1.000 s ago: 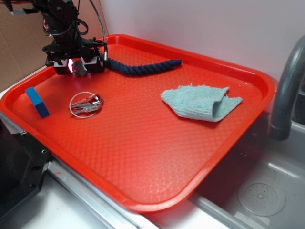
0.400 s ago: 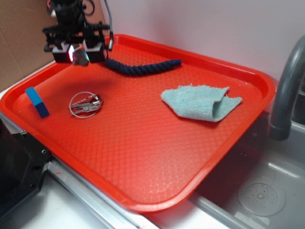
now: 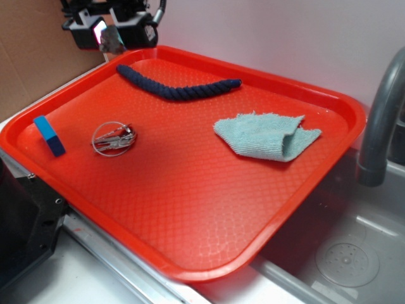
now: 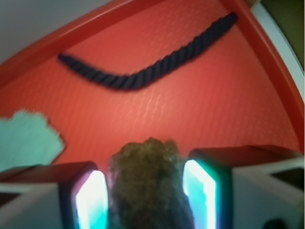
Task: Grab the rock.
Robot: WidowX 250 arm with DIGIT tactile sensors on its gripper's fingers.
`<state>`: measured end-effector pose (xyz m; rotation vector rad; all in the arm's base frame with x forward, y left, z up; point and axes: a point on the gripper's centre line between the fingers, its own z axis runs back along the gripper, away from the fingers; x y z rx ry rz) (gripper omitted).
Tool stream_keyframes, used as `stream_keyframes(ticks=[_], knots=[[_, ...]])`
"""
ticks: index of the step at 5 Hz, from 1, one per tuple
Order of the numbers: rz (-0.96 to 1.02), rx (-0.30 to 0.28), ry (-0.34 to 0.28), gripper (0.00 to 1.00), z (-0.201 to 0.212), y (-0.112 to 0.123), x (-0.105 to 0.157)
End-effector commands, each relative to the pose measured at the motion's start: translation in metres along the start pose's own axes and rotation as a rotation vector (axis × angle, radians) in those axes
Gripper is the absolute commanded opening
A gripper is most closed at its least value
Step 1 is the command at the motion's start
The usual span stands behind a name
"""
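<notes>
The gripper (image 3: pixel 111 36) holds the rock (image 4: pixel 147 185) above the tray (image 3: pixel 190 190).

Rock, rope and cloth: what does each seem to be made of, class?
Rock: rough, pitted brown-grey stone, matte. Rope: twisted dark-blue fibre, probably cotton, going by the visible strands. Cloth: soft pale-green terry-like fabric with a fuzzy, looped surface.
</notes>
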<state>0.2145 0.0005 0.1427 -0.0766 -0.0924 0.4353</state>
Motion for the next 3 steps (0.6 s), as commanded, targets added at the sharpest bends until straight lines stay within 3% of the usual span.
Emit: stream_keyframes(ticks=[1, 2, 3], knots=[[-0.166, -0.107, -0.093, 0.0, 0.071, -0.018, -0.039], [-0.132, -0.1, -0.054, 0.0, 0.067, -0.013, -0.041], [-0.053, -0.034, 0.019, 0.68, 0.067, -0.007, -0.029]])
